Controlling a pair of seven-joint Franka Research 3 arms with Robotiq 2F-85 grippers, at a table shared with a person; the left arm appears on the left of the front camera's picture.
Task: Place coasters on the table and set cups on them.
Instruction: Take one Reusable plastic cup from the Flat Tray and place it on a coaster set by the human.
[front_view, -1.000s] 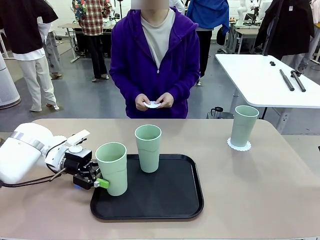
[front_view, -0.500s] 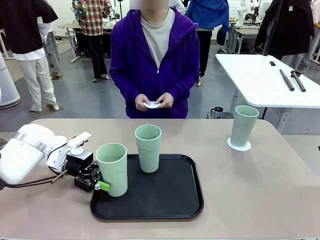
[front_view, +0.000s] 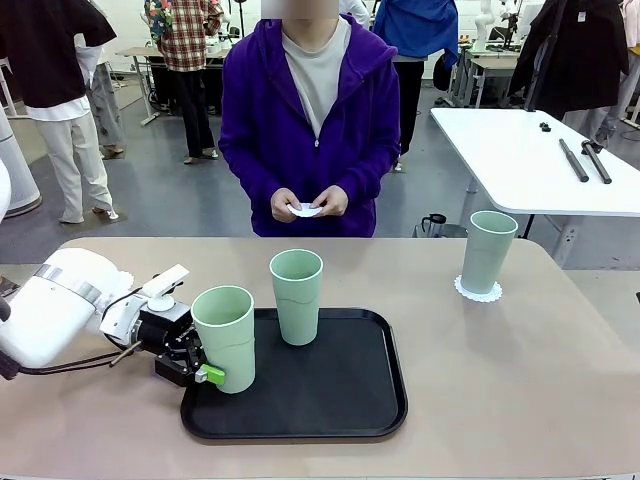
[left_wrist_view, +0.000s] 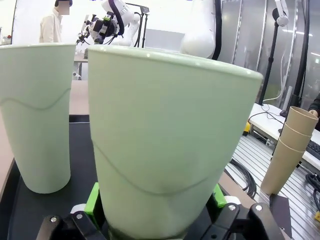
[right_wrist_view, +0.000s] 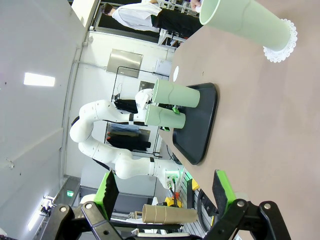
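**Left pincer open around the near cup on the tray**

The black tray (front_view: 330, 400) lies on the beige tabletop (front_view: 520, 380), and everything here is placed from it.

At the tray's left edge, toward its front corner, stands the near cup (front_view: 224, 338), upright. The left pincer (front_view: 207, 371) comes in low from the left of the tray with its jaws spread wide, one finger on each side of this cup's lower part. In the left wrist view the green pads (left_wrist_view: 92, 201) sit just beside the cup wall on both sides. Whether they touch it cannot be told.

A second cup (front_view: 297, 297) stands upright on the tray toward its far edge, just left of the tray's middle and apart from the near cup.

Well to the right of the tray and beyond its far edge, the third cup (front_view: 487, 252) stands on a white lacy coaster (front_view: 478, 290) that lies directly on the tabletop.

Past the tray's far side, the person (front_view: 310, 110) in a purple jacket holds another small white disc (front_view: 306, 209) in both hands (front_view: 318, 204) at waist height.

The right pincer (right_wrist_view: 165, 186) is open, nothing between its fingers, looking across the tabletop at the tray from its right.
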